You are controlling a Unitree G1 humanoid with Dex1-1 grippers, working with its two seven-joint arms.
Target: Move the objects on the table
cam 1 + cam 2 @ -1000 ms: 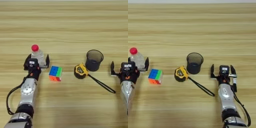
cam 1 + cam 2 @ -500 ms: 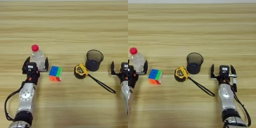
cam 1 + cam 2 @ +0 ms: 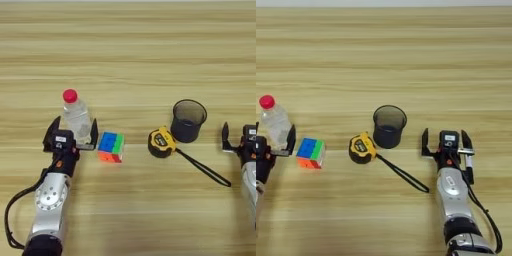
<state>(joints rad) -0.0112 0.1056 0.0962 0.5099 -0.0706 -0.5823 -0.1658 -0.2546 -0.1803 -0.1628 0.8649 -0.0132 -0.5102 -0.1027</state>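
Observation:
A small clear bottle [image 3: 76,116] with a red cap stands upright at the left. My left gripper [image 3: 73,133] is open just in front of it, and the bottle's lower part stands between the two black fingers [image 3: 93,135]. To the right lie a multicoloured puzzle cube [image 3: 110,147] and a yellow-black tape measure [image 3: 161,142] whose black strap [image 3: 205,170] trails right. Behind the tape measure stands a dark translucent cup [image 3: 188,120]. My right gripper [image 3: 445,134] rests open and empty on the table, right of the cup.
The light wooden table [image 3: 130,55] of horizontal planks fills both views. A black cable [image 3: 12,210] loops beside my left forearm, and another cable [image 3: 486,220] runs along my right forearm.
My left gripper has drawn back toward me by a little, still open. The bottle stands where it was. The right arm and the other objects have not moved.

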